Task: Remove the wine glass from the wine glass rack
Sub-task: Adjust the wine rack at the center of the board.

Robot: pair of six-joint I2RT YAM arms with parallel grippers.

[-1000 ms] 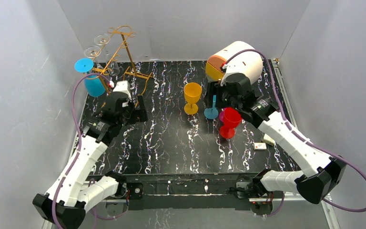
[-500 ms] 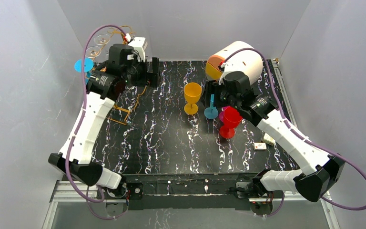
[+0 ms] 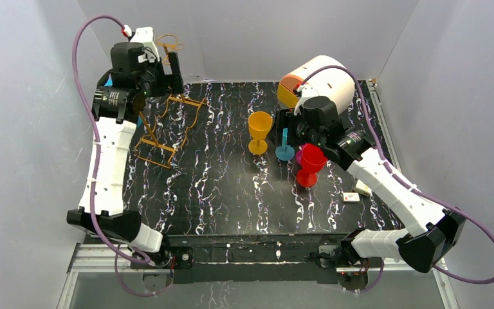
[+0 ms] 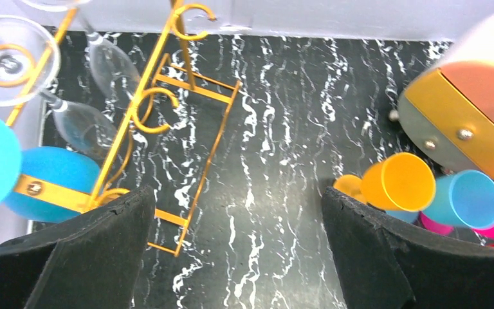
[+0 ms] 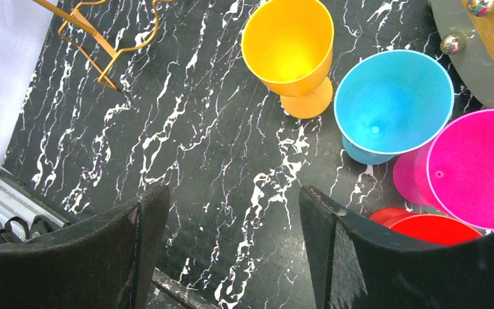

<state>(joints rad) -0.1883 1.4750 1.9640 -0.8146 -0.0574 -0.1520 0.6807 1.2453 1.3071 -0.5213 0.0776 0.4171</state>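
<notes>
**Left arm:** raised over the far-left corner of the black marbled table [image 3: 231,193]. The left gripper [image 4: 235,257] has its jaws spread wide with nothing between the pads, only tabletop and part of the wine glass rack below.

**Wine glass rack** [image 4: 161,84]: gold wire, standing at the far-left corner on its rectangular base. It is seen from above in the left wrist view.
- Two clear wine glasses [image 4: 83,125] hang bowl-down from its hooks, feet uppermost.
- A blue wine glass [image 4: 51,183] hangs the same way on the rack's outer end.
- The left pad's edge overlaps the lowest hook and the blue bowl in this view. I cannot tell whether they touch.

**Right arm:** reaches toward the far edge, right of centre. The right gripper [image 5: 231,251] has its jaws apart and is empty, hovering above the table just short of a cluster of goblets.

**Goblets:** all upright on the table.
- A yellow goblet [image 5: 289,48] stands just beside a blue goblet [image 5: 392,103].
- A magenta goblet [image 5: 469,170] and a red goblet [image 5: 424,225] are crowded against the blue one. I cannot tell whether these three touch.

**Other items:**
- A white domed container [image 3: 318,80] with an orange-and-yellow end lies at the far edge, behind the right wrist.
- Two small pale items [image 3: 352,197] sit near the right edge.
</notes>
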